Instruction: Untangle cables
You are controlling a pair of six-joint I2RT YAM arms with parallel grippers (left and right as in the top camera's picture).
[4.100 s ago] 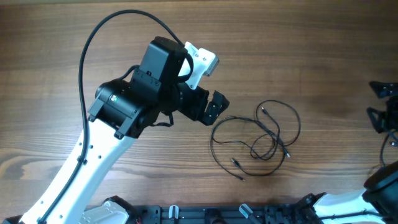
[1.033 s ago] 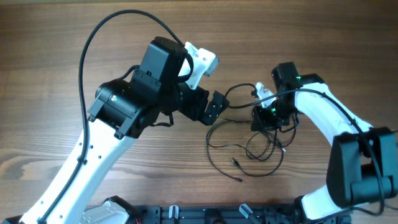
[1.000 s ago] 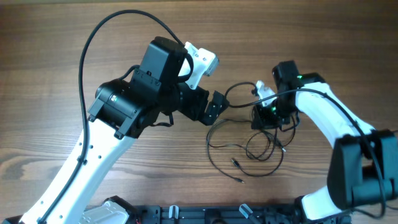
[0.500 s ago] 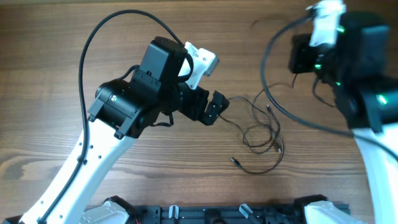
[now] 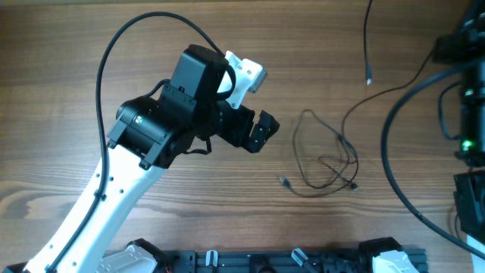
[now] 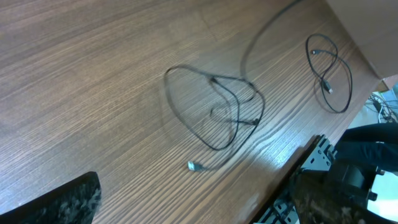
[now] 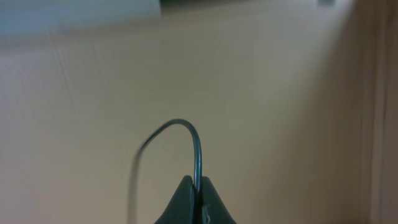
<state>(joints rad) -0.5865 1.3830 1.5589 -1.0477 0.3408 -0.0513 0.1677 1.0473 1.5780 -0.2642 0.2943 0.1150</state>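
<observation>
Thin black cables lie in a loose tangle on the wooden table, right of my left gripper. That gripper hangs open with nothing between its fingers. The left wrist view shows the same cables, with a small plug nearest the open left gripper. My right arm is raised high at the right edge. The right gripper is shut on one thin cable, which arcs above its fingertips. A strand of that cable hangs in the air, its plug dangling.
A thick black arm cable loops down at the right. Another thin cable loop lies farther off toward the table's end, with a brown box beyond it. A black rail runs along the near table edge.
The right arm rose from the tangle up and to the right, pulling one cable into the air. The remaining cables slid right and bunched smaller. The left arm stayed still.
</observation>
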